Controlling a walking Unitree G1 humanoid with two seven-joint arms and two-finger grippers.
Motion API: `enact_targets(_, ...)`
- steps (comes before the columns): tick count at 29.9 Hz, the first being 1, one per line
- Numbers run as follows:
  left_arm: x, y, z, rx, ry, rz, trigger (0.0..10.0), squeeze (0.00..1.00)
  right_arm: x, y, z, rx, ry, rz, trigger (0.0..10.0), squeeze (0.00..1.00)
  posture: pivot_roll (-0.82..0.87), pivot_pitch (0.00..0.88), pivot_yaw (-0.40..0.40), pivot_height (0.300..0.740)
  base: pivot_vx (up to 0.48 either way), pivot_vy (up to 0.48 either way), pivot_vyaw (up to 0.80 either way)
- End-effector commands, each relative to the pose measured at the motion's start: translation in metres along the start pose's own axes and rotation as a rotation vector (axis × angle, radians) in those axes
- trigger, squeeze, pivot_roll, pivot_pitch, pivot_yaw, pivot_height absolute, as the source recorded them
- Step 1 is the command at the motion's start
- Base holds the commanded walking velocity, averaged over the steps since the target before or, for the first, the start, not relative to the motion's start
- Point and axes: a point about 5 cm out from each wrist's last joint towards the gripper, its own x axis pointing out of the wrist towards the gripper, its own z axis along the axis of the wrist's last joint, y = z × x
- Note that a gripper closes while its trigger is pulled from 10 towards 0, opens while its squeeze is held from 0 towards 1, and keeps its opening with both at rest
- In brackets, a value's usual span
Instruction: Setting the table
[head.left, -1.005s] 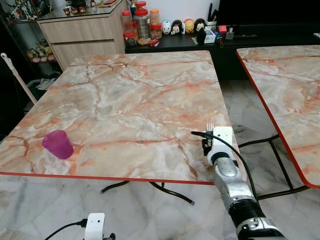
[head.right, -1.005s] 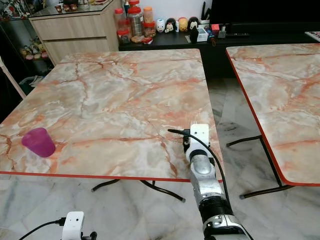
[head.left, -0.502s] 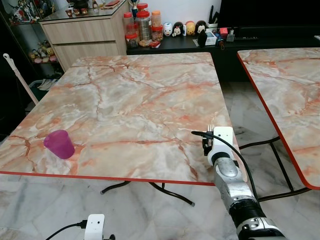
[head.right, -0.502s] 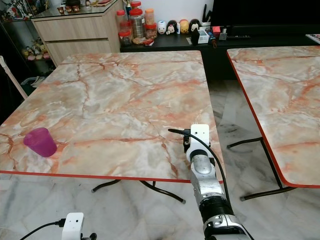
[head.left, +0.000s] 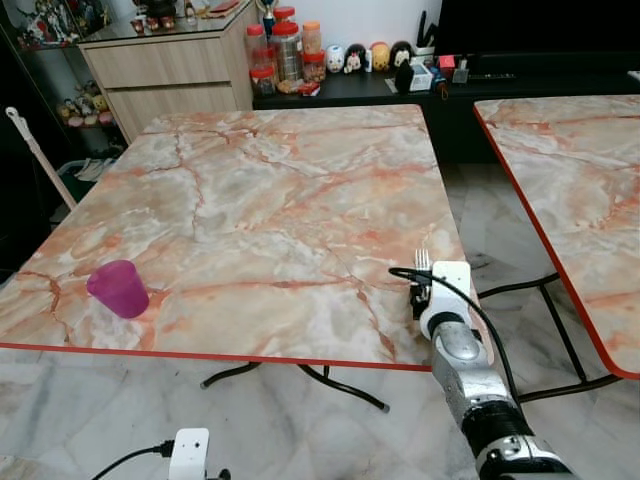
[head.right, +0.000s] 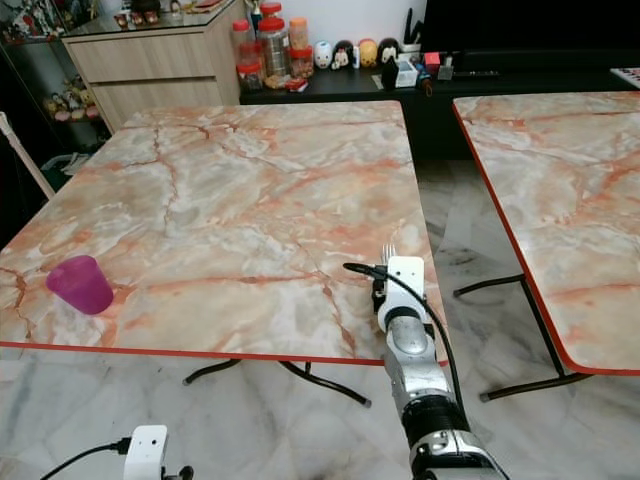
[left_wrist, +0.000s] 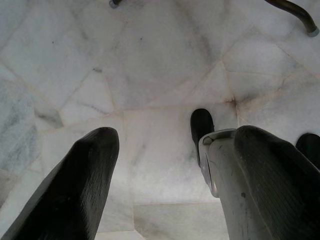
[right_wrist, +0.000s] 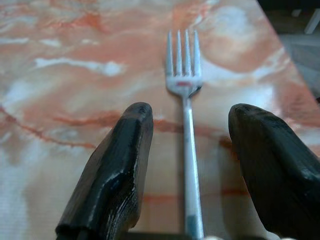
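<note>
Magenta plastic cup (head.left: 117, 288) placed near left front edge of pink-veined marble table (head.left: 280, 200). Left gripper (left_wrist: 165, 185) idle, fingers spread, over floor. Silver metal fork (right_wrist: 186, 125) lying flat near right front edge between released right gripper (right_wrist: 192, 200) fingers. Judgement: fork placement nearly complete; remaining settings pending.

A light wooden cabinet (head.left: 165, 62) stands behind, beside a black sideboard (head.left: 400, 90) bearing red-lidded plastic jars (head.left: 285, 50) and small round figurines (head.left: 365, 55).
</note>
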Motion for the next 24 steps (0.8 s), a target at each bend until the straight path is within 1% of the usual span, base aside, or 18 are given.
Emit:
enact_targets(1,-0.0009,0.0027,-0.0048,-0.015,0.020,0.015,10.0,0.00,0.0014,0.0052,0.0024,0.015,0.004,0.012,6.3,0.00,0.02,0.027,0.087,0.740,0.000,0.000,0.00)
enact_targets(2,-0.0009,0.0027,-0.0047,-0.015,0.020,0.015,10.0,0.00,0.0014,0.0056,0.0023,0.014,0.006,0.013,6.3,0.00,0.02,0.027,0.087,0.740,0.000,0.000,0.00)
enact_targets(3,-0.0009,0.0030,-0.0048,-0.017,0.020,0.016,10.0,0.00,0.0015,0.0061,0.0017,0.011,0.012,0.010,0.0,0.00,0.02,0.028,0.086,0.740,0.000,0.000,0.00)
enact_targets(6,-0.0009,0.0032,-0.0050,-0.021,0.021,0.017,10.0,0.00,0.0018,0.0071,-0.0005,0.003,0.029,0.009,0.0,0.00,0.02,0.031,0.086,0.740,0.000,0.000,0.00)
enact_targets(24,-0.0012,0.0028,-0.0068,-0.030,0.031,0.006,10.0,0.00,0.0024,0.0070,-0.0032,0.020,0.046,-0.005,0.0,0.00,0.02,0.032,0.089,0.740,0.000,0.000,0.00)
